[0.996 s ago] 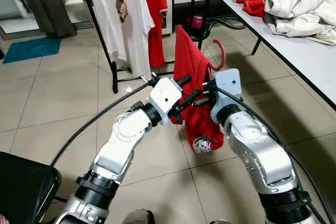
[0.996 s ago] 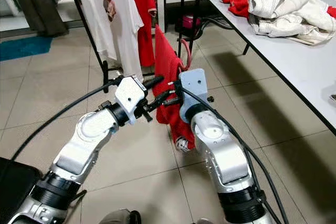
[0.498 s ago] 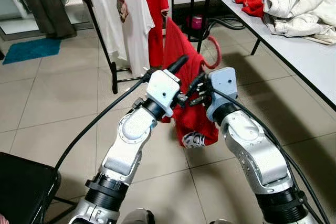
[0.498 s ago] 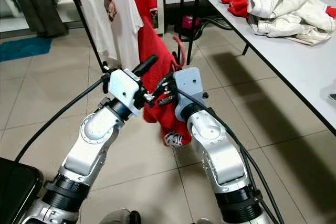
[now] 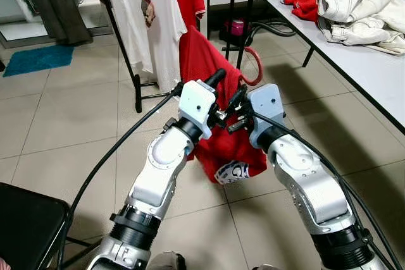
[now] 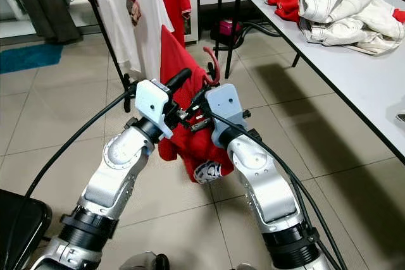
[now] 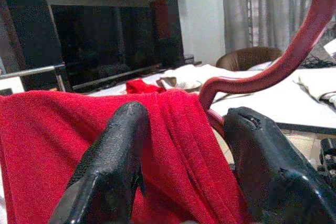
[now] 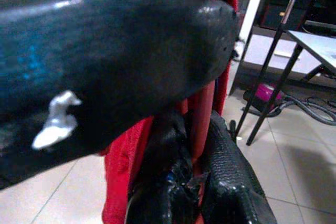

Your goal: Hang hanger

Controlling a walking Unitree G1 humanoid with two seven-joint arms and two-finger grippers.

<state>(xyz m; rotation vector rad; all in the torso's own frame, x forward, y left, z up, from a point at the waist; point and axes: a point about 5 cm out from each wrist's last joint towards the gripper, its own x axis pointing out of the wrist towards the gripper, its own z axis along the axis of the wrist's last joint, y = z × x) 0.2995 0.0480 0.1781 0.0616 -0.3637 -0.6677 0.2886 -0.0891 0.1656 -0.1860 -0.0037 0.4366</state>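
Both pincers are up in front of you, meeting at one red shirt on one red hanger (image 5: 255, 67). Your left pincer (image 7: 184, 150) has its two black fingers spread with the bunched red shirt (image 5: 218, 131) between them, so it's open around the fabric, not clamped, and the hanger's hook curves up just past it. Your right pincer (image 8: 197, 145) looks closed on the hanger's red stem, fingers tight on either side of it. The shirt hangs off the hanger above the tiled floor (image 5: 57, 112), with a white print low on it. Behind it is the clothes rack (image 5: 123, 49) with three shirts on it, two white and one red. On your right, the desk (image 5: 380, 67) has one pile of red and white clothes (image 5: 345, 4).
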